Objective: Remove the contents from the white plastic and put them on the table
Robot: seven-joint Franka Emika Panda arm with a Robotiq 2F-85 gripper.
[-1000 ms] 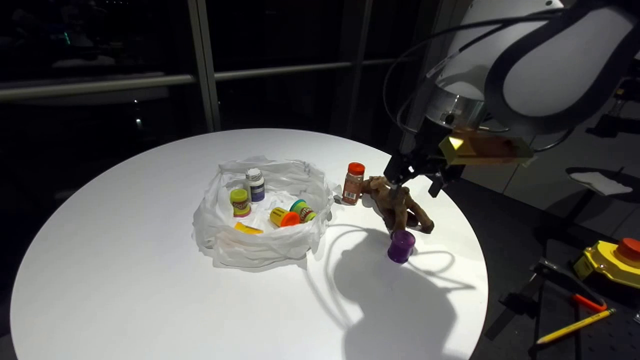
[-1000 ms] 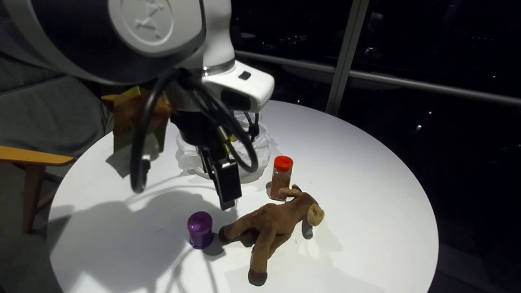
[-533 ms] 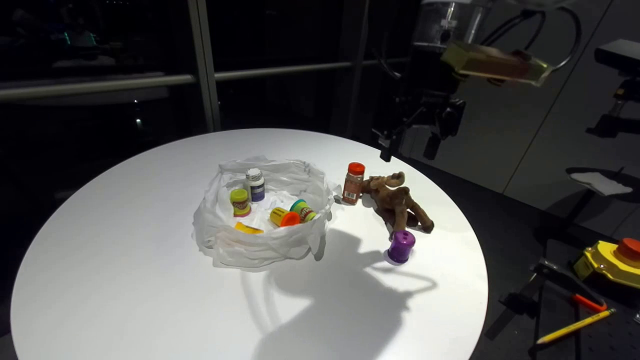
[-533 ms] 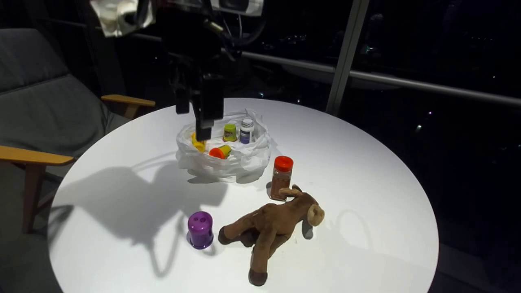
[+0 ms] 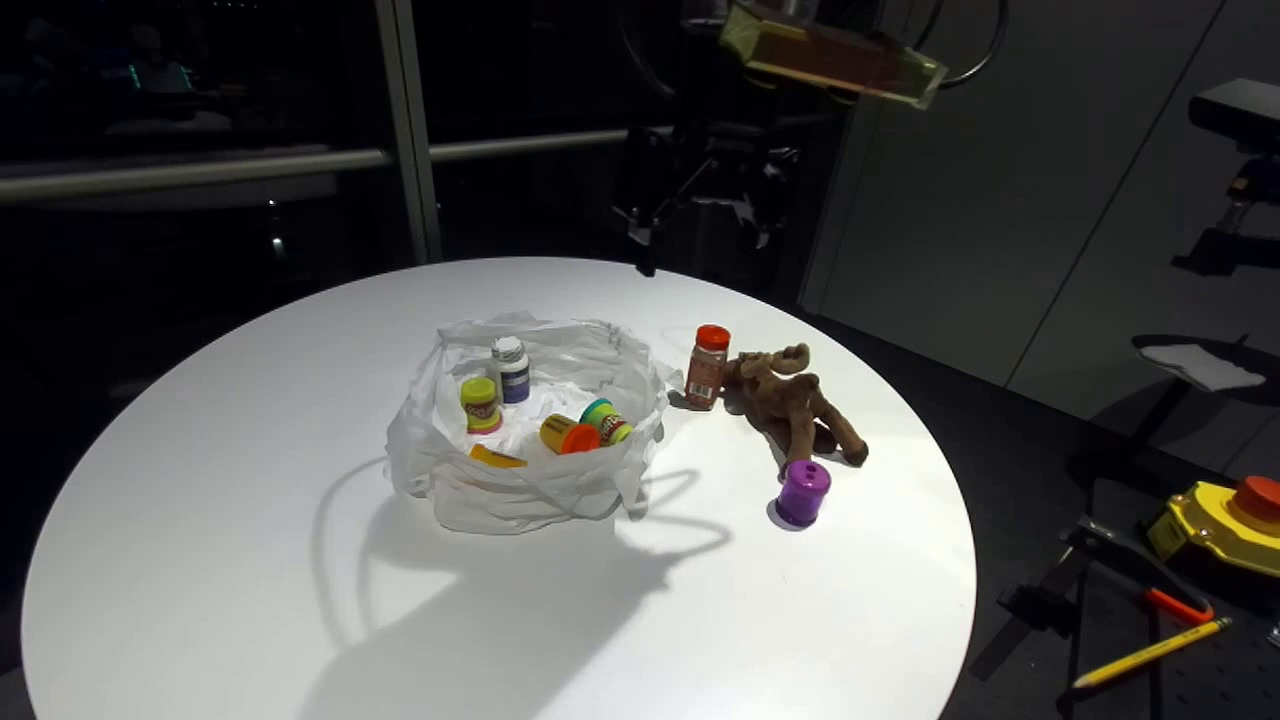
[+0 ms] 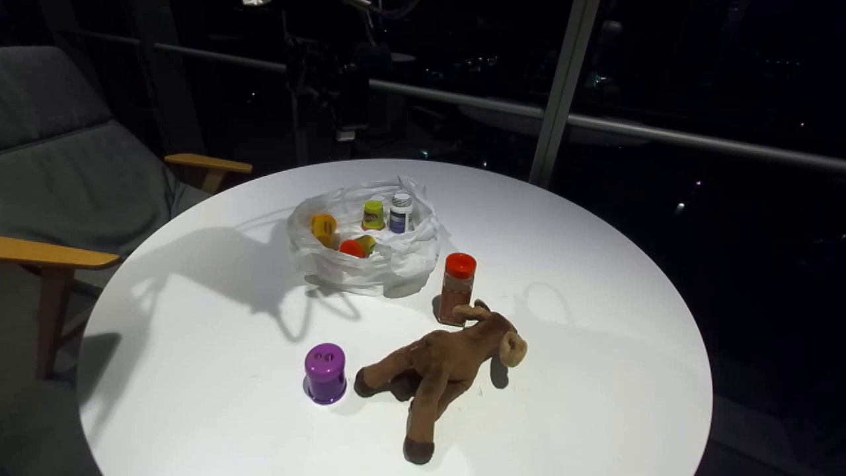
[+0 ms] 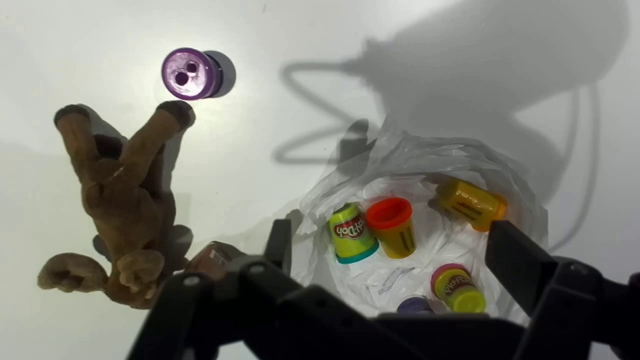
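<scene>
Below the one gripper (image 7: 390, 247), mostly between its two fingers (image 7: 515, 265) in the wrist view, sits one plastic bag (image 5: 530, 498) holding four tubs (image 7: 353, 237) and one white bottle (image 5: 513, 385), while outside those fingers are one purple canister (image 5: 802, 495), one plush animal (image 6: 449, 360) and one red-lidded jar (image 6: 457, 287)

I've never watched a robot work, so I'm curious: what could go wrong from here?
The open end effector could snag the thin, crumpled bag and drag it along. The green tub and the yellow tub with the bright orange lid lie side by side, so grabbing one might shove the other. The white bottle stands upright inside the bag, so a bump might tip it.
</scene>
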